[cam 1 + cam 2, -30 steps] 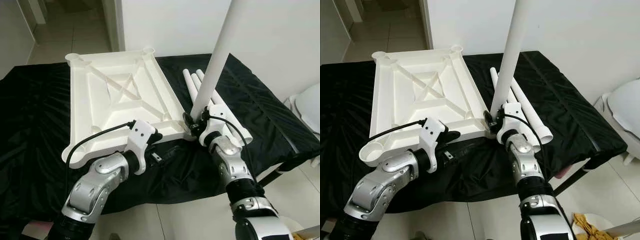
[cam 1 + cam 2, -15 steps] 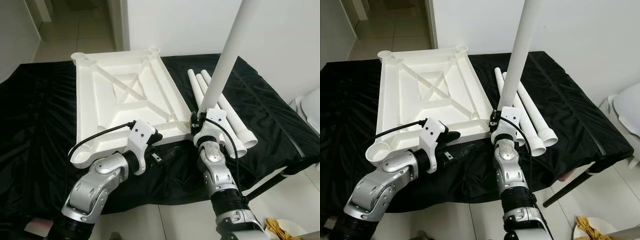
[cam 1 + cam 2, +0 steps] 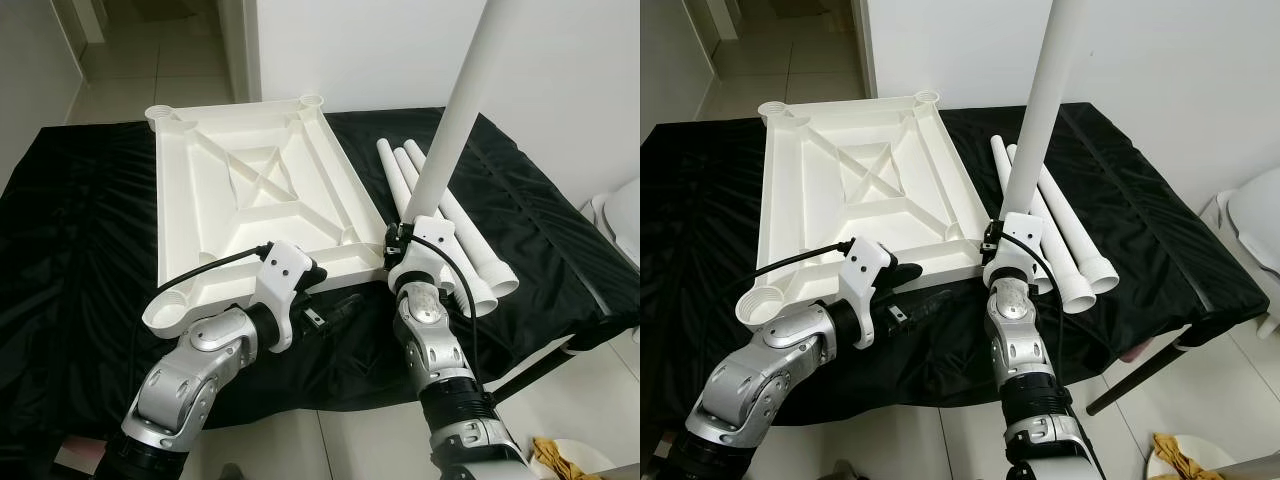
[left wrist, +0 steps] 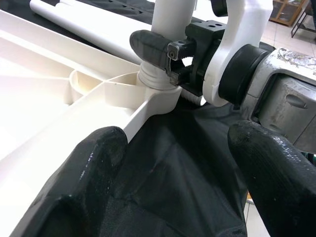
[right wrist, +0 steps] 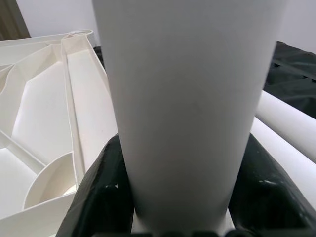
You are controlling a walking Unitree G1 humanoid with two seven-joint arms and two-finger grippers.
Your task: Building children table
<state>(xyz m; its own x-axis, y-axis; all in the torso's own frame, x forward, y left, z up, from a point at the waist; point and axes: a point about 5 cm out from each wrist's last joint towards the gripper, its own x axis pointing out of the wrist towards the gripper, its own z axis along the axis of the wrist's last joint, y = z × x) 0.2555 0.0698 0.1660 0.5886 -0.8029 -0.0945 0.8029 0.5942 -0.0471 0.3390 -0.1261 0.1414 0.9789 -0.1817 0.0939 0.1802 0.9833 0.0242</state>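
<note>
At tabletop corner, right tool around upright leg

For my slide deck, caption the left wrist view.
Right gripper seats a white leg into the tabletop corner socket.

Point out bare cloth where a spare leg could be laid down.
Free: the black cloth left of the upturned tabletop, and right of the loose legs. Crowded: the near corner, where the right gripper clamps the upright leg and the left gripper hovers.
</note>
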